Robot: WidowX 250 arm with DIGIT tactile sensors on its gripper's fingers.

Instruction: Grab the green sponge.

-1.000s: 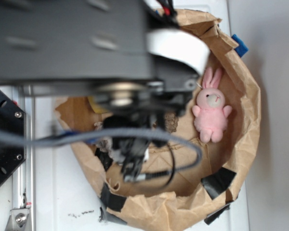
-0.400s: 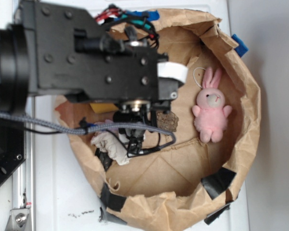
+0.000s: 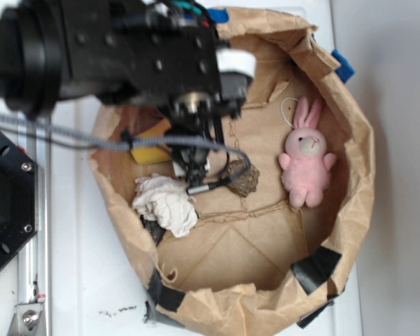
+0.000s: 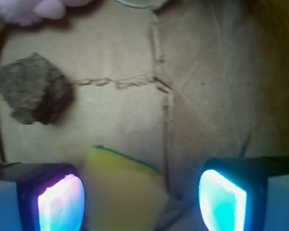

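Note:
The green sponge (image 3: 152, 145) is a yellow foam block with a thin green edge, lying at the left inside a brown paper bag (image 3: 350, 140). In the wrist view the sponge (image 4: 123, 192) sits between my fingers, closer to the left one. My gripper (image 4: 142, 202) is open, with its two glowing pads (image 4: 60, 204) wide apart and a gap on the right side of the sponge. In the exterior view the black arm covers part of the sponge, and the gripper (image 3: 194, 162) hangs just right of it.
A brown lumpy rock (image 3: 241, 178) lies in the bag's middle and shows in the wrist view (image 4: 36, 89). A white wad of cloth (image 3: 166, 203) lies below the sponge. A pink plush bunny (image 3: 306, 164) lies at the right. The bag's walls rise all around.
The arm has moved up and to the left in the exterior view, uncovering the white cloth and the rock. The gripper now hangs by the sponge.

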